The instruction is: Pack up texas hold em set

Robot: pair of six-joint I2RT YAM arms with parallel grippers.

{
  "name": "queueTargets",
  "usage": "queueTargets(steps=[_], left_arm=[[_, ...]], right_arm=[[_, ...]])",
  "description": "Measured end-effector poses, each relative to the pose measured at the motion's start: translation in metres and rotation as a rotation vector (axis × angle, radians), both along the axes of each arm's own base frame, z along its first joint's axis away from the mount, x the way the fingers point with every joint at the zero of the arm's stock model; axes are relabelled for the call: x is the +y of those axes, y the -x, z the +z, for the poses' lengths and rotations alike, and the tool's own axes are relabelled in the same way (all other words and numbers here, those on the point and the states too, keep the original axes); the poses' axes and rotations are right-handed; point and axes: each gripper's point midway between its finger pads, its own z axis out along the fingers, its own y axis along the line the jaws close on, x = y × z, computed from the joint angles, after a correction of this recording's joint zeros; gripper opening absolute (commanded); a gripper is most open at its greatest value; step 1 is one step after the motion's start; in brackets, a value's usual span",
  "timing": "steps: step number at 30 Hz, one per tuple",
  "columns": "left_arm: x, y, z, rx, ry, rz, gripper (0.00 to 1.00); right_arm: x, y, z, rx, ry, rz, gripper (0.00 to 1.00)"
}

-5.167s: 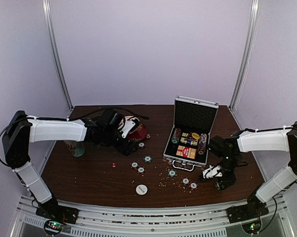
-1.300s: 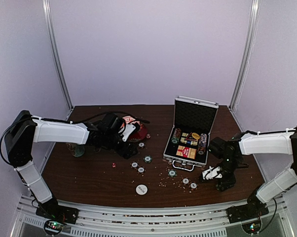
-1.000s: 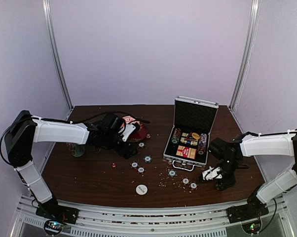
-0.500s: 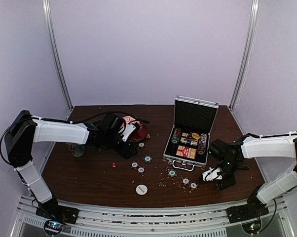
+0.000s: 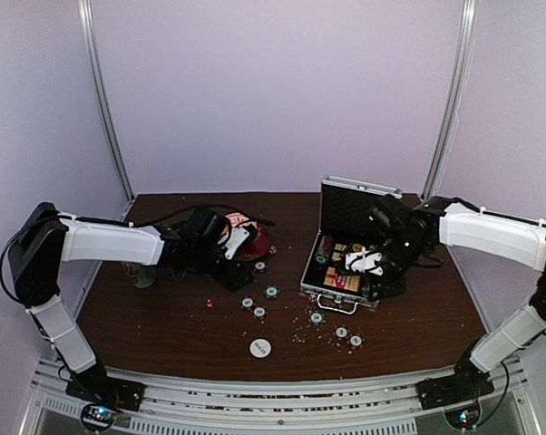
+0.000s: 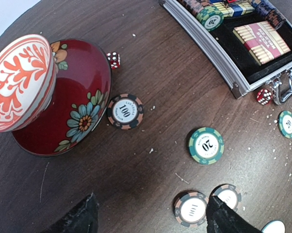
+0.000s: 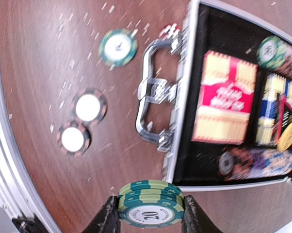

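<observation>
Right gripper (image 7: 151,217) now at briefcase (image 5: 359,216), jaws tight on green chips (image 7: 151,203); left gripper (image 6: 152,205) wide, empty.

Left arm (image 5: 105,240) stretched rightward, low; left gripper (image 6: 151,216) jaws wide apart. Right arm (image 5: 486,231) bent inward. Right gripper (image 7: 150,214) clamps stacked chips (image 7: 151,194).

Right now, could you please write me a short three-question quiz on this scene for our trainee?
1. True or false: the lid of the case stands open.
2. What is between the fingers of the right end effector? A) a pen B) a stack of green chips C) a spoon
3. Fill in: in the left wrist view, the loose chip closest to the saucer reads ___.
Key: 1 true; 2 B; 3 100.
</observation>
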Motion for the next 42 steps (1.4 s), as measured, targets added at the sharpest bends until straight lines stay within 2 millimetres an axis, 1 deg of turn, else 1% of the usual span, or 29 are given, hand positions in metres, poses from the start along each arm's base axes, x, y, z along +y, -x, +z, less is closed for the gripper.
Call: queueTargets(steps=[2, 5, 8, 10, 13, 16, 18, 24, 26, 29, 32, 35, 36, 40, 42], left_arm=[[0.001, -0.001, 0.0, -0.002, -0.003, 0.004, 0.78], [0.004, -0.002, 0.001, -0.012, -0.009, 0.017, 0.79], [0.009, -0.003, 0.009, -0.035, -0.009, 0.042, 0.8], [0.012, -0.005, 0.016, -0.052, -0.004, 0.057, 0.8], [0.02, -0.006, 0.027, -0.077, 0.004, 0.081, 0.8], [0.028, -0.008, 0.034, -0.097, 0.007, 0.105, 0.8], [0.031, -0.01, 0.036, -0.104, 0.007, 0.116, 0.8], [0.034, -0.01, 0.033, -0.099, 0.003, 0.127, 0.8], [0.035, -0.009, 0.032, -0.096, 0.001, 0.128, 0.8], [0.035, -0.01, 0.032, -0.096, 0.002, 0.131, 0.8], [0.035, -0.01, 0.032, -0.096, 0.002, 0.13, 0.8], [0.035, -0.01, 0.032, -0.096, 0.002, 0.13, 0.81], [0.035, -0.01, 0.032, -0.096, 0.002, 0.13, 0.81], [0.035, -0.01, 0.032, -0.096, 0.002, 0.131, 0.8], [0.035, -0.01, 0.032, -0.096, 0.002, 0.131, 0.81]], right_arm=[[0.014, -0.016, 0.01, -0.024, -0.038, -0.023, 0.25], [0.033, -0.04, 0.01, -0.047, -0.068, -0.064, 0.26], [0.052, -0.067, 0.0, -0.08, -0.085, -0.111, 0.26], [0.065, -0.083, -0.01, -0.107, -0.087, -0.132, 0.26], [0.081, -0.1, -0.024, -0.146, -0.075, -0.15, 0.26], [0.095, -0.113, -0.034, -0.214, -0.055, -0.159, 0.26], [0.104, -0.118, -0.037, -0.266, -0.041, -0.156, 0.26], [0.124, -0.132, -0.033, -0.446, -0.004, -0.161, 0.25], [0.126, -0.138, -0.033, -0.489, 0.009, -0.172, 0.25], [0.122, -0.147, -0.039, -0.532, 0.046, -0.198, 0.25], [0.116, -0.151, -0.047, -0.55, 0.088, -0.212, 0.25], [0.112, -0.153, -0.048, -0.558, 0.102, -0.223, 0.26], [0.112, -0.153, -0.048, -0.56, 0.103, -0.224, 0.29], [0.111, -0.154, -0.048, -0.561, 0.104, -0.229, 0.46], [0.111, -0.154, -0.048, -0.561, 0.103, -0.232, 0.5]])
